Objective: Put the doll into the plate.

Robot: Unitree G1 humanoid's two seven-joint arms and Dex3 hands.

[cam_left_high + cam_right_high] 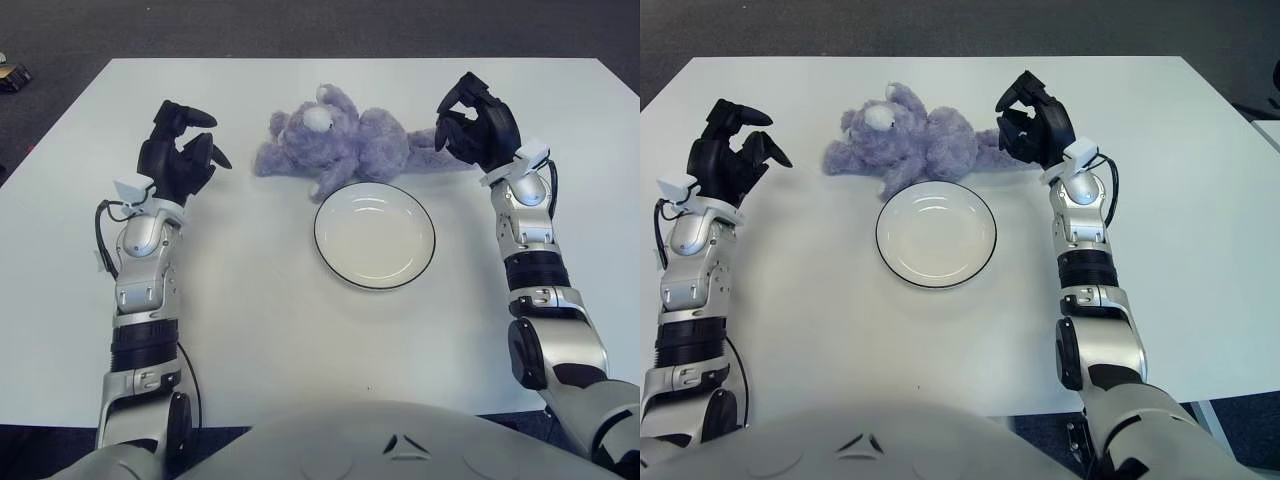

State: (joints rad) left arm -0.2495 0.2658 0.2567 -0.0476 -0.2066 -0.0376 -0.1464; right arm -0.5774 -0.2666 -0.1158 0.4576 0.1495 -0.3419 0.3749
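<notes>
We see a white table (300, 330) filling most of the view — beyond its edges, dark grey carpeted floor (300, 25), with a small object (10, 76) at far left.
</notes>
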